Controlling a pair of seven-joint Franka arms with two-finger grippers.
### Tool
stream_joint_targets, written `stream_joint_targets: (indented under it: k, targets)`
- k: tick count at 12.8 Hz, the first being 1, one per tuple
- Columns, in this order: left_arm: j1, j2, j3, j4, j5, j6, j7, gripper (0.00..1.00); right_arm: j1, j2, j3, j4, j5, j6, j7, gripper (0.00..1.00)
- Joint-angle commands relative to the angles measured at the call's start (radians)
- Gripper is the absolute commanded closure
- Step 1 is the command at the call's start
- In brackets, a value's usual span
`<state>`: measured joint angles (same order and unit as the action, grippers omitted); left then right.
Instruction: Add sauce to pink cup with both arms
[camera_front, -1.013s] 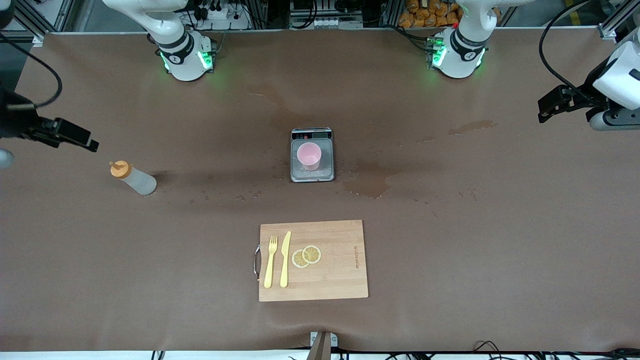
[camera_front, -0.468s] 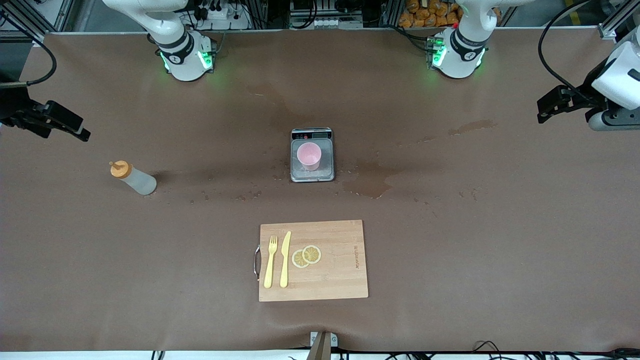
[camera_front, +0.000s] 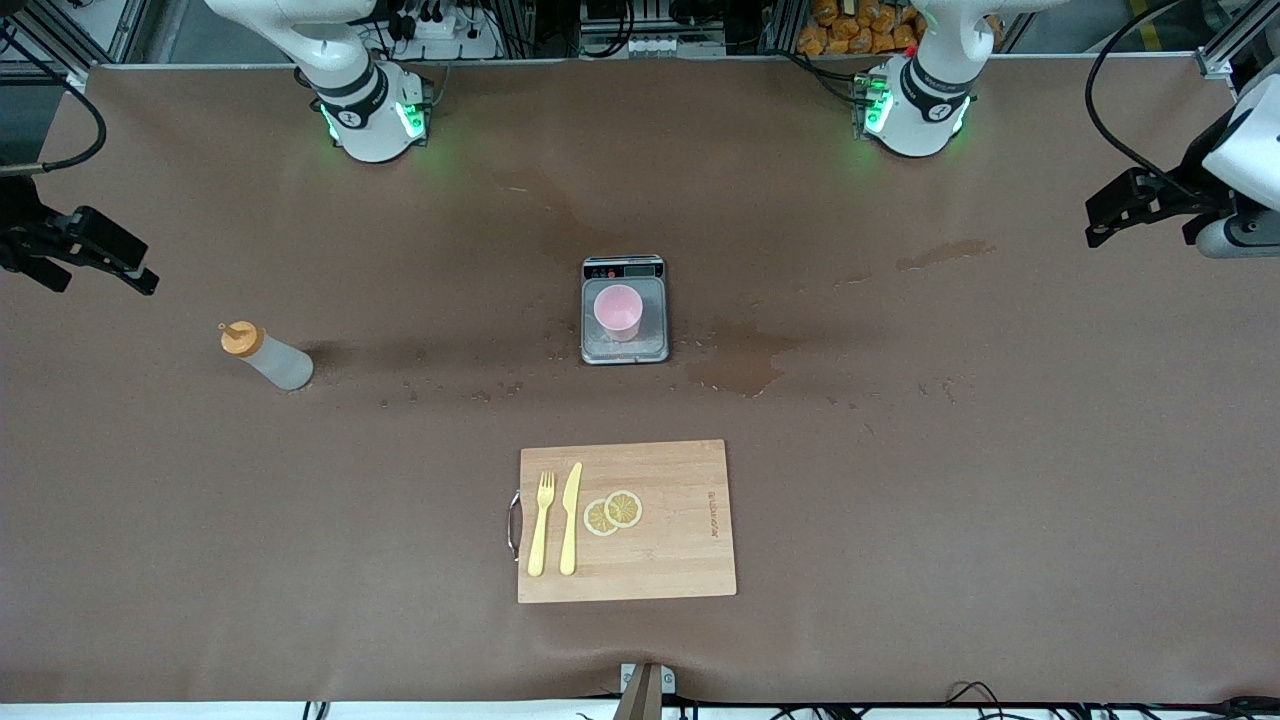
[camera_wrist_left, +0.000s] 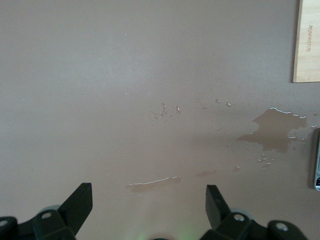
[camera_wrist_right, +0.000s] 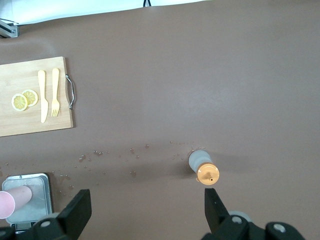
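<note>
While both arms hang over the table's ends, the pale pink plastic cup (camera_front: 619, 311) stands on the grey scale (camera_front: 625, 347) mid-table; translucent orange-capped sauce bottle (camera_front: 265, 356) upright toward the right arm's end. Left gripper (camera_wrist_left: 148, 202): fingers spread, over bare table. Right gripper (camera_wrist_right: 147, 209): fingers spread, above the bottle (camera_wrist_right: 202, 167), apart.

This is a robotics lab set up to look like a kitchen counter. Two white arms are bolted at the table's (camera_front: 900, 480) edge, the right arm's base (camera_front: 372, 115) and the left arm's base (camera_front: 915, 110) both glowing green. Above the bases run aluminium frame rails, power strips and loose black cables. The table is covered in plain brown sheeting, stained with wet patches. Kitchen props sit on it: a digital scale (camera_front: 625, 345) at centre and a wooden cutting board (camera_front: 680, 540) carrying a yellow plastic fork (camera_front: 541, 524), knife (camera_front: 570, 518) and lemon slices (camera_front: 612, 512).
</note>
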<state>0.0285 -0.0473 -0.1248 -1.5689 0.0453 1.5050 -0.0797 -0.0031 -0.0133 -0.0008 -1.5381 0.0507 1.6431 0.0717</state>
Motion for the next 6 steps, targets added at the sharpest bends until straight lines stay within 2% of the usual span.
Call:
stream_joint_targets:
  k: [1,3,6]
  targets:
    - [0.004,0.006,-0.001,0.02,-0.002,-0.003,0.014,0.0,-0.002,-0.02,0.005,-0.013,-0.032,0.001,-0.015,0.0]
    - [0.008,0.004,0.002,0.02,-0.005,-0.006,0.017,0.0,0.008,-0.02,0.01,-0.013,-0.077,0.0,-0.029,0.0]
    - [0.007,0.004,0.007,0.018,-0.016,-0.011,0.017,0.0,0.012,-0.02,0.01,-0.016,-0.078,0.0,-0.029,0.0]
